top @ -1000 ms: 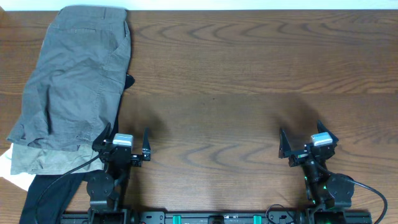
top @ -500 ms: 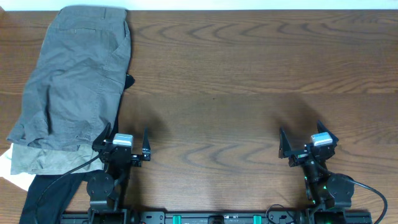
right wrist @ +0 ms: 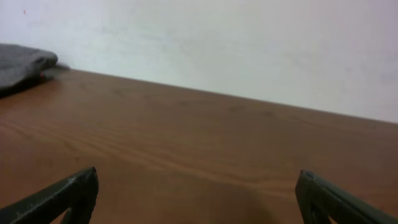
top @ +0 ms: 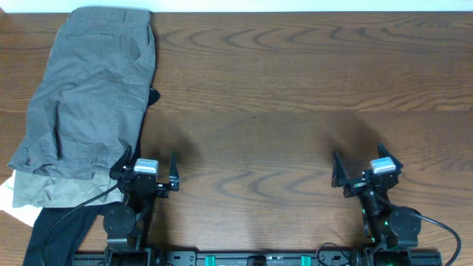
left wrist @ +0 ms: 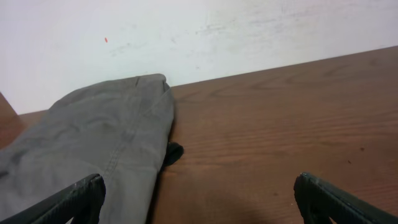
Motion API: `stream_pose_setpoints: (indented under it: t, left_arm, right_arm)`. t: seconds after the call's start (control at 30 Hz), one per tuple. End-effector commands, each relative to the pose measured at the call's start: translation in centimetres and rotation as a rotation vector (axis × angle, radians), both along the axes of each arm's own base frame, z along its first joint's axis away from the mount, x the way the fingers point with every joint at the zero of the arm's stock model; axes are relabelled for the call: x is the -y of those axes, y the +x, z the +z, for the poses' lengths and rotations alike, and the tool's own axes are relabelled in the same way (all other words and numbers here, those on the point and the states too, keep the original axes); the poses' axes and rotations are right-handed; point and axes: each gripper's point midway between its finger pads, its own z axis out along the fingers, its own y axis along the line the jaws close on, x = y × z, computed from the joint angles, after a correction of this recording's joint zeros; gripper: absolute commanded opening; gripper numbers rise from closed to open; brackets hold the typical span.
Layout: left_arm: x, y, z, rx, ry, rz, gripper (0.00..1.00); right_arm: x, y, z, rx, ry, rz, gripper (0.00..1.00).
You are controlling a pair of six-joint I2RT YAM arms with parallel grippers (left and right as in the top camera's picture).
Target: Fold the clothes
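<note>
The mid-grey shorts (top: pixel 89 89) lie folded lengthwise at the table's far left, waistband toward the back edge. They also show in the left wrist view (left wrist: pixel 93 143) and as a small grey edge in the right wrist view (right wrist: pixel 22 65). My left gripper (top: pixel 145 168) is open and empty near the front edge, just right of the shorts' lower end; its view (left wrist: pixel 199 199) shows bare wood and shorts edge between the fingers. My right gripper (top: pixel 367 164) is open and empty at the front right, over bare wood (right wrist: pixel 199 199).
A paler khaki-beige garment (top: pixel 44 188) sticks out under the shorts' lower end. A black garment (top: pixel 55 229) lies at the front left corner, with a bit (top: pixel 154 94) peeking beside the shorts. A white scrap (top: pixel 15 207) lies at the left edge.
</note>
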Motion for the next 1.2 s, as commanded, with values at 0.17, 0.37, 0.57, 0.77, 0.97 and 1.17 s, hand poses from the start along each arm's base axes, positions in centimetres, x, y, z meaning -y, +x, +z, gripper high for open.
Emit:
stream_pose_setpoints:
  t: [0.17,0.37,0.57,0.77,0.97,1.17]
  left_arm:
    - [0.1,0.0,-1.6,-0.041,-0.006,-0.006,0.98]
    - [0.1,0.1,-0.6,-0.004,-0.006,-0.006,0.98]
    - [-1.1,-0.2,4.4,0.081,-0.113,0.065,0.98]
    - [-1.0,0.2,9.3,-0.010,-0.157,0.073,0.98]
    - [-1.0,3.5,13.5,-0.257,-0.150,0.088,0.98]
    - [-1.0,7.9,14.5,-0.548,-0.139,0.108,0.98]
  right_arm:
    - [-0.4,-0.1,1.3,0.051,0.014,0.021,0.99]
    - [-1.2,-0.4,2.9,0.098,0.015,0.067,0.99]
    - [-1.2,-0.5,6.2,0.113,0.028,0.068,0.99]
    - [-2.4,2.2,11.0,0.018,0.030,0.136,0.99]
    - [-4.8,9.0,15.7,-0.172,0.057,0.279,0.99]
    - [-5.1,16.5,16.9,-0.365,0.038,0.298,0.99]
